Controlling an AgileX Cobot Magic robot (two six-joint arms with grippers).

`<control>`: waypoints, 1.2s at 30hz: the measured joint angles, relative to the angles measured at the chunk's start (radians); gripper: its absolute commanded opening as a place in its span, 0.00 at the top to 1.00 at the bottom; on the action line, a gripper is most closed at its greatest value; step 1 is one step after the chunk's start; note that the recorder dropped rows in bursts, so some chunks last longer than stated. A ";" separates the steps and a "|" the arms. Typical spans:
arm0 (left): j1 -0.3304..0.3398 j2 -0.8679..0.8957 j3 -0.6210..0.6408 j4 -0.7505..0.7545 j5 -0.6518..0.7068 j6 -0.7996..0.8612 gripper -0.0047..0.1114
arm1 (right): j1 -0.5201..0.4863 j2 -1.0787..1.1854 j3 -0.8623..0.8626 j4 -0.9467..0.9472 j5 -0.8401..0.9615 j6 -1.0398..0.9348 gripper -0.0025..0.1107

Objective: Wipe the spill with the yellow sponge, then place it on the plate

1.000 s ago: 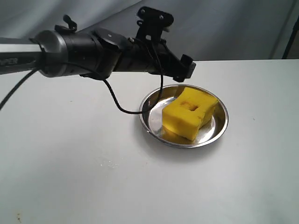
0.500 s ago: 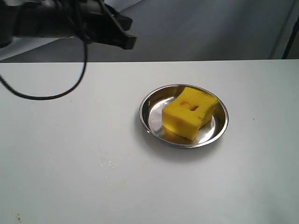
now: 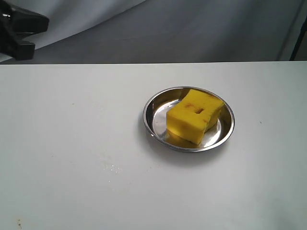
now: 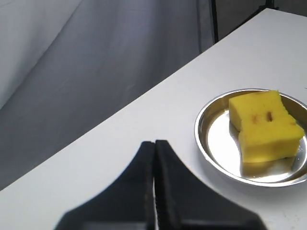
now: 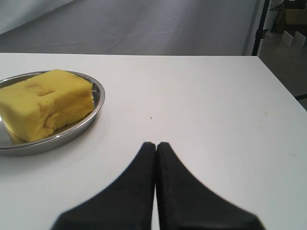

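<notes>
Thick bright yellow foam sponge [image 3: 195,116] lying inside round shiny steel plate [image 3: 147,120], right of centre. No amber spill visible on white table [image 3: 72,143]. Left claw [image 4: 155,143] and right claw [image 5: 156,144] pinched together, empty, well apart from plate. Looks finished; nothing left.

Obstacle I see on the flat white counter [image 3: 72,143]: round shiny steel plate [image 3: 148,120] with thick yellow foam sponge [image 3: 194,115] standing above its rim. Open counter on every side.
</notes>
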 measured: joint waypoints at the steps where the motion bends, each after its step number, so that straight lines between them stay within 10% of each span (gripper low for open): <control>1: 0.005 -0.019 0.007 0.003 0.002 -0.009 0.96 | 0.000 0.000 0.000 0.000 0.000 0.000 0.98; 36: 0.017 -0.267 0.021 0.003 -0.104 -0.059 0.96 | 0.000 0.000 0.000 0.000 0.000 0.000 0.98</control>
